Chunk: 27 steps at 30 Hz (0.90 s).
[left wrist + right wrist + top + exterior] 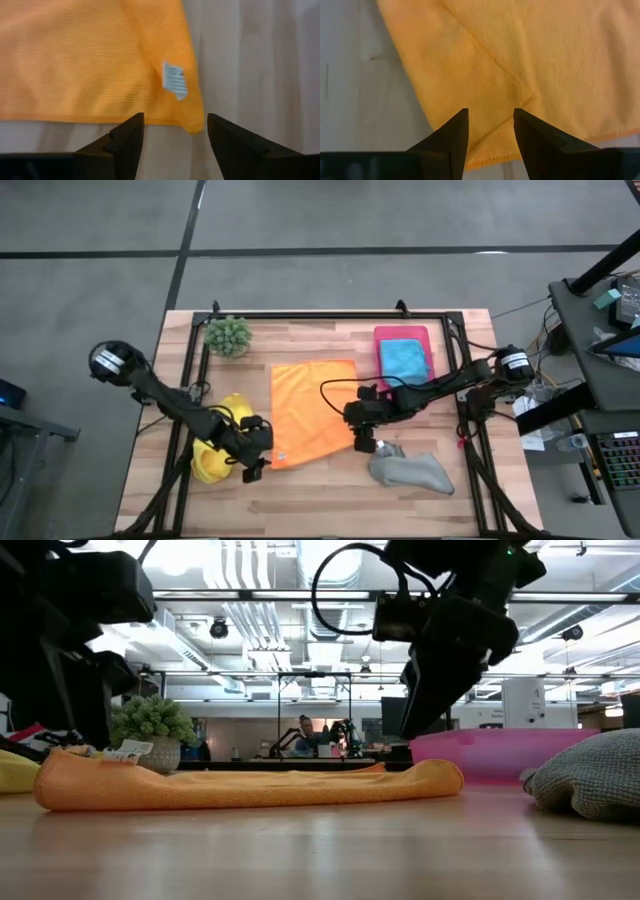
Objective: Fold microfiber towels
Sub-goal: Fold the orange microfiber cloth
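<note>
Wood-slat table [320,505], dark frame rails at the sides; workshop room beyond in low view.

Item 1 – orange towel [312,412]: lies flat mid-table, white care tag near the corner by the left gripper. Low view shows its edges doubled into a soft roll.
Item 2 – blue towel [404,361]: folded, on pink tray [382,335].
Item 3 – grey towel [412,471]: bunched, near edge of table, just beside right gripper.
Item 4 – yellow towel [214,458]: crumpled under left arm; lime green cloth not made out.
Item 5 – plant [228,335]: far corner, well apart.

Risks (judgement): both grippers sit at orange towel's near corners w/ nothing pinched; a close here could catch 1 layer only, or the tag, giving a skewed fold. Uneven lift btwn the 2 arms would twist the cloth. Right arm low near grey towel, so could drag it.

Tools: left gripper [175,131] fingers wide apart, straddling the tagged corner, holding nothing. Right gripper [491,125] fingers part-open, over the other near corner, cloth showing btwn them, no grip seen.
</note>
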Each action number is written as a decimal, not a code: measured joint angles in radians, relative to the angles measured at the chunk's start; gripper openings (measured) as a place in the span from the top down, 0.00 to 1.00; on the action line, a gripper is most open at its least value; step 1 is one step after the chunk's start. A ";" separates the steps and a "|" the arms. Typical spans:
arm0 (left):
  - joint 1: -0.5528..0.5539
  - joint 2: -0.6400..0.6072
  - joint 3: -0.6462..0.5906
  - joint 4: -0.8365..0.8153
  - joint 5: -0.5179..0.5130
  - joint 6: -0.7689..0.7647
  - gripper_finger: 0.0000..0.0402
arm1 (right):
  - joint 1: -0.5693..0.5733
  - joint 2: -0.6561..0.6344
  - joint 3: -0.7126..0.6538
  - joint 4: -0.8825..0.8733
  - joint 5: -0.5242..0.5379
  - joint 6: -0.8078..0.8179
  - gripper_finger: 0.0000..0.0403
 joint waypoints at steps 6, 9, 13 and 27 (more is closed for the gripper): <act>-0.002 0.078 -0.001 0.069 0.035 -0.001 0.49 | 0.000 0.001 -0.021 0.006 0.009 0.017 0.63; -0.002 0.123 0.000 0.146 0.080 0.005 0.50 | 0.000 0.001 -0.023 0.008 0.010 0.041 0.63; -0.002 0.175 0.016 0.157 0.083 0.033 0.57 | 0.000 0.001 -0.029 0.016 0.046 0.060 0.63; -0.002 0.191 0.026 0.159 0.085 0.088 0.98 | -0.061 0.001 -0.181 0.314 0.090 0.057 0.63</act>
